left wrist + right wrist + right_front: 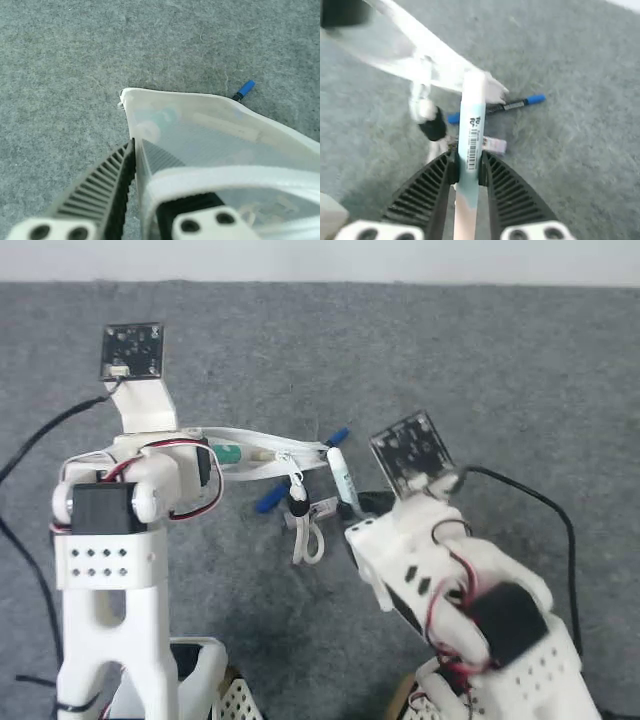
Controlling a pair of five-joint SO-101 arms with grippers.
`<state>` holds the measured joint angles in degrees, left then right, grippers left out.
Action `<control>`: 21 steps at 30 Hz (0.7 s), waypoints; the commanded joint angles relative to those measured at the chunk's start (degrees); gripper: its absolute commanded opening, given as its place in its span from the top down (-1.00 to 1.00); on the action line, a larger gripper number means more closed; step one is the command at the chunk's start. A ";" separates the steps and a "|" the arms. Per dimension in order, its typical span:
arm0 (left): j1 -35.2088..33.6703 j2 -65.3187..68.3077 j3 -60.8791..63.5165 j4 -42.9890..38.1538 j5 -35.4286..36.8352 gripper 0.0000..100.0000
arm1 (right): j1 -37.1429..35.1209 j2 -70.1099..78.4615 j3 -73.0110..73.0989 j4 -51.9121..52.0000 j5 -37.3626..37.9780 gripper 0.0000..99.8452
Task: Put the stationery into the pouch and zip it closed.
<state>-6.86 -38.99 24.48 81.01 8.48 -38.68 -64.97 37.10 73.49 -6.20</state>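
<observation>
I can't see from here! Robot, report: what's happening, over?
Left gripper shut on pouch edge. Right gripper shut on marker, tip at pouch mouth. Blue pen on table.

Translucent pouch (210, 135) raised; white marker (471, 130) at its mouth; blue pen (512, 105) on carpet (580, 60).

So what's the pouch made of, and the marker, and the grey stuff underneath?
The pouch looks like thin soft plastic, milky and see-through with a fine grid; things inside show through. The marker is probably hard, smooth plastic, going by its even barrel. The table cover is fuzzy and grey, like felt or carpet.
</observation>
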 commanded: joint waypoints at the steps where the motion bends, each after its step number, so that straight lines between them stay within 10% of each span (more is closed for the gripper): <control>1: -2.20 -0.18 -0.57 -1.76 0.62 0.98 | -2.77 -4.88 -0.44 -1.10 -2.99 0.99; 21: -2.20 -0.44 -0.48 -1.67 0.70 0.98 | -9.10 -11.21 7.74 -27.03 -4.57 0.99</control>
<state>-8.88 -38.99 24.57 81.01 8.48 -47.38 -74.73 43.69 53.45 -10.24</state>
